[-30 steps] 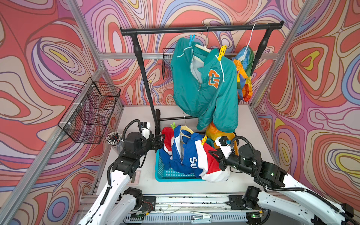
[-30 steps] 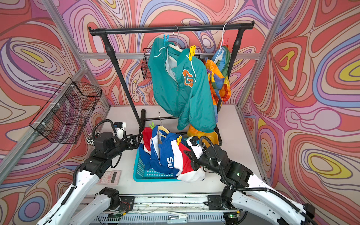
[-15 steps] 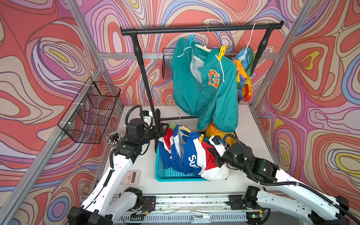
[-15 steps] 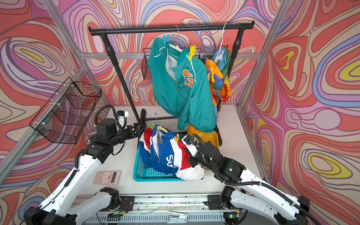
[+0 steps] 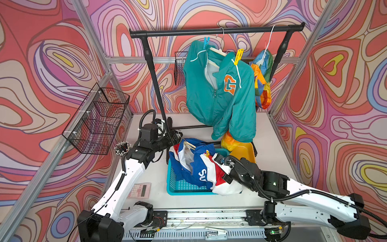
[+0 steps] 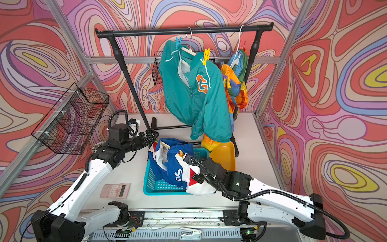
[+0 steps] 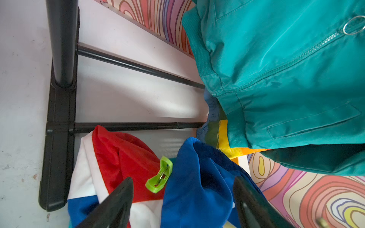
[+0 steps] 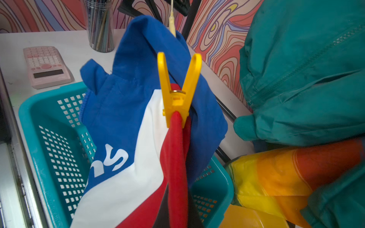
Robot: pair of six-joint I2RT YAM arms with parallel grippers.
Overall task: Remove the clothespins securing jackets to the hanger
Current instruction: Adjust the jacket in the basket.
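Observation:
The blue, red and white jacket [image 5: 196, 167] lies on its wooden hanger [image 5: 189, 144] over a teal basket. A yellow clothespin [image 8: 177, 92] pins its red and white fabric, and a green clothespin [image 7: 159, 174] sits at the red shoulder. My left gripper [image 7: 182, 187] is open, its fingers [image 7: 118, 203] either side of the blue collar just short of the green pin. My right gripper [image 8: 177, 217] is shut on the red fabric below the yellow pin. The teal jacket [image 5: 219, 94] hangs on the rail with a blue clothespin [image 5: 206, 42] and a yellow one [image 5: 238, 56]. The rainbow jacket [image 5: 262, 81] hangs beside it.
The black rack [image 5: 215, 32] has a post and foot bars right by my left gripper [image 5: 178, 136]. The teal basket [image 5: 184, 186] stands at the table's front, a yellow bin [image 5: 243, 152] behind it. A pink calculator [image 5: 139, 190], pen cup [image 5: 122, 146] and wire basket [image 5: 98, 119] are on the left.
My left arm has reached back and right to the jacket's green-pinned shoulder. My right gripper has carried the red fabric leftward, still shut on it.

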